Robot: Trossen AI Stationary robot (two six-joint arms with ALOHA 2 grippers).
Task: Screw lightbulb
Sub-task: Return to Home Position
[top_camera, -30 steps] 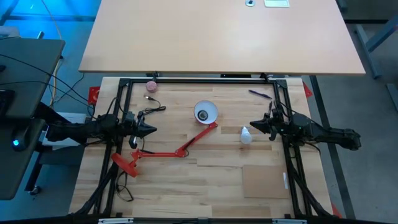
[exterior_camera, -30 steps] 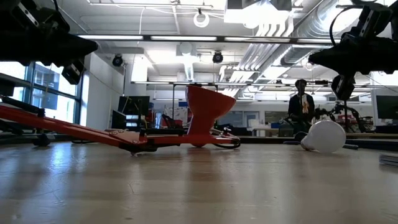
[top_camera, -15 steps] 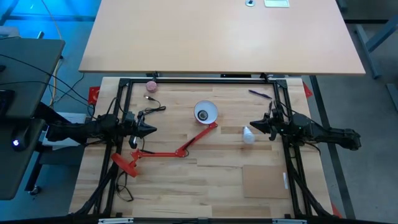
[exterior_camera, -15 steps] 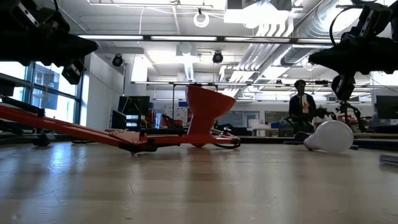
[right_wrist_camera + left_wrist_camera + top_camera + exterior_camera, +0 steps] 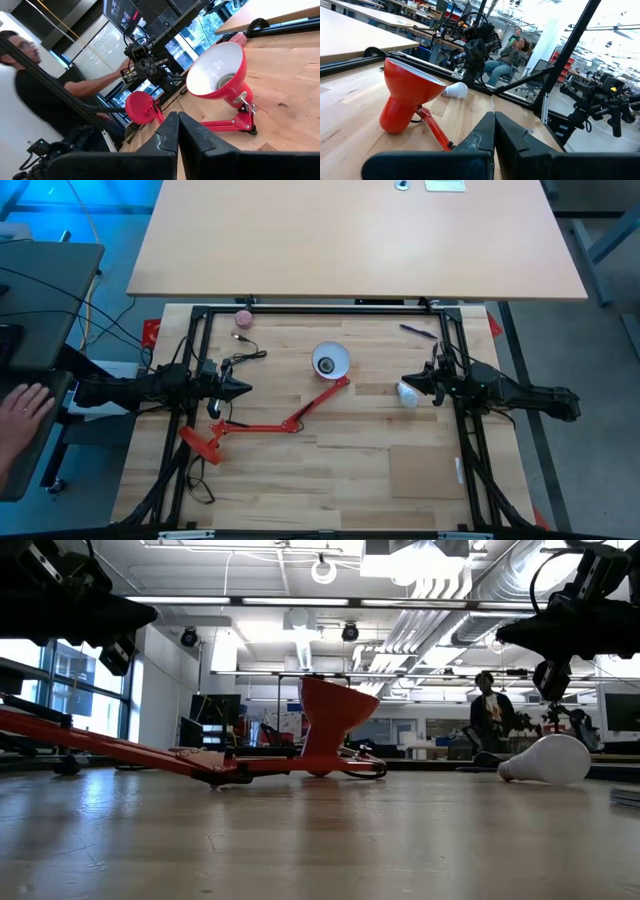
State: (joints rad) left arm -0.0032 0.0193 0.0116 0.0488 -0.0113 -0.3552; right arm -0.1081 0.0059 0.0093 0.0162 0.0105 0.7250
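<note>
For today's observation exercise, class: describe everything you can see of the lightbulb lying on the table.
The lightbulb is small, white and pear-shaped, with a smooth, matte-looking surface. It lies on its side on the wooden table, its narrow end pointing roughly toward the red lamp, from which it lies well apart. Its screw base cannot be made out clearly. Only the table touches it. The right gripper, shut, hangs close above it and does not hold it.

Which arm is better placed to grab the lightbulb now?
Right. The lightbulb lies loose just off the right tool; the left tool waits on the far side of the red lamp.
</note>
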